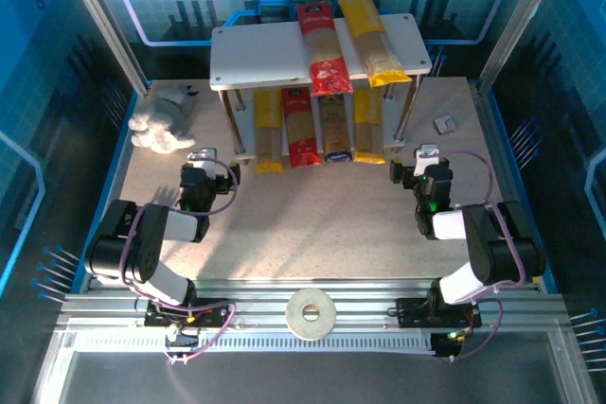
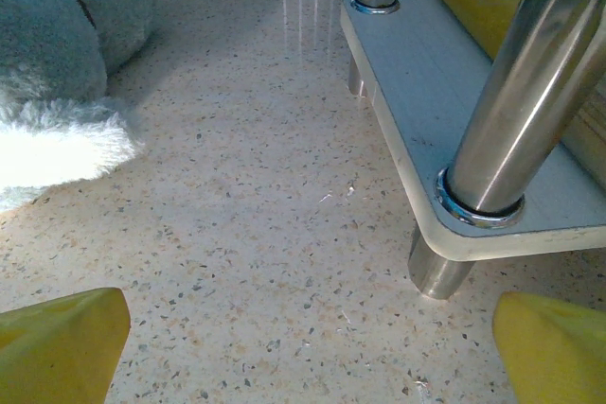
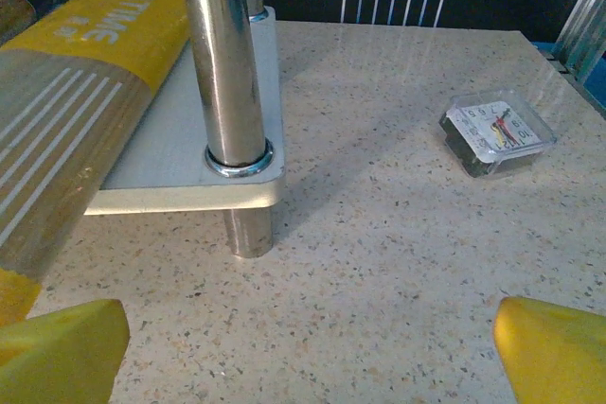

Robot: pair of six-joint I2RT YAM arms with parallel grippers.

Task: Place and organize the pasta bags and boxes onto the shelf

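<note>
Two grippers sit low in the frame, the left gripper (image 1: 203, 160) and the right gripper (image 1: 424, 160), both wide open and holding nothing. Six pasta packs (image 1: 322, 49) lie on the shelf (image 1: 260, 54) in the upper middle: two up top, four down below.

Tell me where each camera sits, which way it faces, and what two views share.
Top external: above and behind the arms, looking down at table, shelf and pasta packs; both arms, left tool and right tool show.
Left wrist: low, facing the shelf's left end and a plush toy; yellow fingertips show.
Right wrist: low, facing the shelf's right end and a small clear plastic box; yellow fingertips show.
Shared: both wrist views catch the shelf's lower board.
</note>
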